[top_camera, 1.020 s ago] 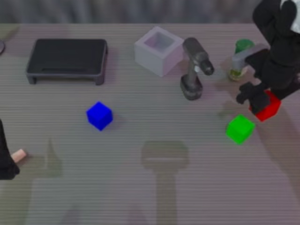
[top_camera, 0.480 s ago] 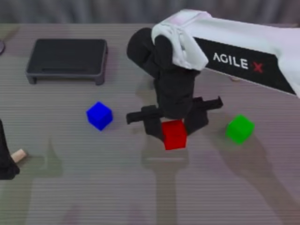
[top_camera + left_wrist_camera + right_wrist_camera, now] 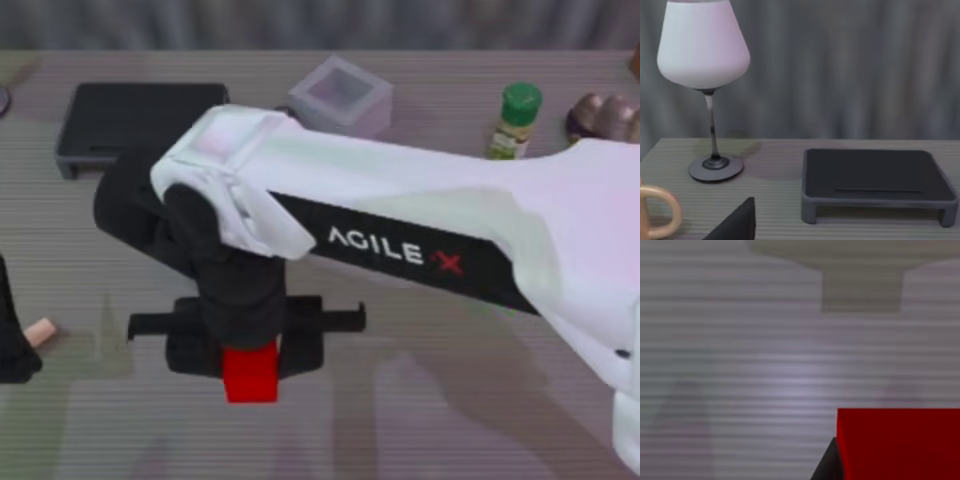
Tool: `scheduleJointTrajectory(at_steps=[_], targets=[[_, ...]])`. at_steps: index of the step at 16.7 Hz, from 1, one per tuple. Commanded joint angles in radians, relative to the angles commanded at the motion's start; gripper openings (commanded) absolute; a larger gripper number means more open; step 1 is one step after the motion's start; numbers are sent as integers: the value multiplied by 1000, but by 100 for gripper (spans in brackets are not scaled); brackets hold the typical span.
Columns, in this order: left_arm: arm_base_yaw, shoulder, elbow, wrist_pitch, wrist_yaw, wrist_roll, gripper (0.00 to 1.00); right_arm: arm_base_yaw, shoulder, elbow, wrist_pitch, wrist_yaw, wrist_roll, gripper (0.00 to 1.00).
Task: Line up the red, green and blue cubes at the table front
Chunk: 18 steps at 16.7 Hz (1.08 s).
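Reaching across from the top view's right, right arm has its gripper (image 3: 250, 368) clamped on the red cube (image 3: 250, 373), well above the table (image 3: 450, 400) front, left of centre; right wrist view shows the red cube (image 3: 897, 442) against striped tabletop. Green and blue cubes aren't visible, arm covers that area. Left gripper (image 3: 18, 350) parked at the left edge, can't tell its finger state; black tray (image 3: 120, 115), lilac box (image 3: 342, 92), green-capped bottle (image 3: 516, 120) sit along the back, wine glass (image 3: 704, 85) shows in the left wrist view.
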Motion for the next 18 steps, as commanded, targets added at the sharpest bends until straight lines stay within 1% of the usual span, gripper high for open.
scheduleJointTrajectory(at_steps=[6, 8, 13, 18], targets=[[0, 0, 0, 0, 0, 0, 100, 7, -1, -2, 4, -1, 14, 0], [0, 0, 0, 0, 0, 0, 100, 6, 7, -32, 42, 0, 15, 0], [0, 0, 0, 0, 0, 0, 100, 11, 48, -155, 211, 1, 17, 0], [0, 0, 0, 0, 0, 0, 100, 13, 57, -178, 238, 2, 17, 0]])
